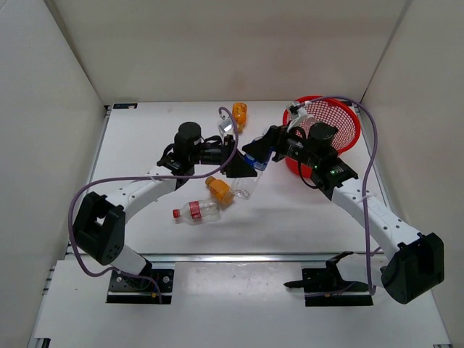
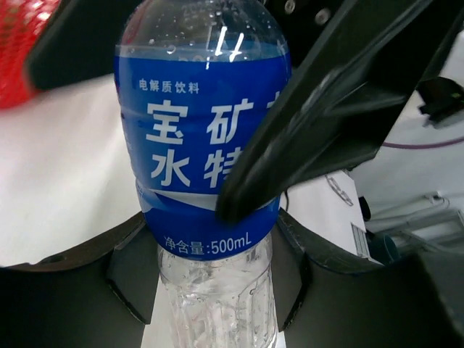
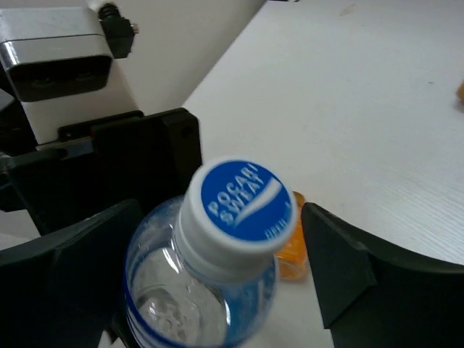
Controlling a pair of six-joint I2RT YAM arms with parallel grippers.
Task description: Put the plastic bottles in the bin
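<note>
**Blue-labelled bottle spans two pincers, just short of the bin**

The clear plastic bottle with the blue label (image 2: 203,145) is held over the middle of the white table (image 1: 290,217), its clear lower body clamped in the left gripper (image 2: 217,290). Its long axis runs from that grip straight toward the right gripper (image 3: 217,210), whose fingers stand apart around the capped end, with a gap showing on one side. The round red mesh bin (image 1: 341,119) lies just behind the right arm, the nearer one, so a handover looks due.
</note>
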